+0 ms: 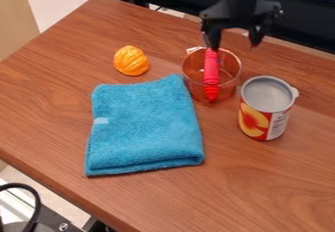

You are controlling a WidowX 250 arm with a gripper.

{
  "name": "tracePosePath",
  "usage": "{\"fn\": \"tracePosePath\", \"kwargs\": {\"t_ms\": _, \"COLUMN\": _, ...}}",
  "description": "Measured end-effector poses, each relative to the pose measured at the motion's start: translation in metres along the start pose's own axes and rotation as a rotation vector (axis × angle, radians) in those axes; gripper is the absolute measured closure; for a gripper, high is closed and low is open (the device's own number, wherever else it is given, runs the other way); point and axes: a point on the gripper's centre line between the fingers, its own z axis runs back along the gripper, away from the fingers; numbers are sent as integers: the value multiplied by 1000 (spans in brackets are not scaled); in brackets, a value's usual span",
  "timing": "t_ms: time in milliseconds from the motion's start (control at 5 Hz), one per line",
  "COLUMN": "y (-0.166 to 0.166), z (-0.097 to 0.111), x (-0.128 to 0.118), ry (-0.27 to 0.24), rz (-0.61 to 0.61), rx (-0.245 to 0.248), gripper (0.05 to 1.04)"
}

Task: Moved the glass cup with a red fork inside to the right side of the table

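The gripper (234,44) hangs at the top right, above the back rim of the glass cup, with its two fingers spread apart. Its fingertip on the picture's left overlaps the upper end of the red fork; whether they touch I cannot tell. The transparent, amber-tinted cup (227,81) stands upright on the table, right of centre. Inside it the red fork (211,72) leans, its upper end at the back rim and its lower part toward the front; the tines cannot be made out.
A can (263,121) with a peach label stands close to the cup's right. A folded blue towel (144,126) lies left of and in front of the cup, and an orange ridged object (131,60) sits behind the towel. The wooden table (275,187) has its back edge beneath the arm.
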Motion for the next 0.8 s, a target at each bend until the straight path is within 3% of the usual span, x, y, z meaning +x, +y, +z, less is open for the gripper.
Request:
{"fn": "tracePosePath", "kwargs": {"t_ms": 400, "y": 34, "z": -1, "x": -1, "ry": 115, "rz": -56, "rx": 83, "gripper": 87}}
{"fn": "tracePosePath", "kwargs": {"t_ms": 600, "y": 67, "z": 6, "x": -4, "ry": 120, "rz": -183, "rx": 84, "gripper": 87}}
{"fn": "tracePosePath", "kwargs": {"t_ms": 800, "y": 100, "z": 7, "x": -6, "ry": 140, "rz": -311, "rx": 17, "gripper": 87}}
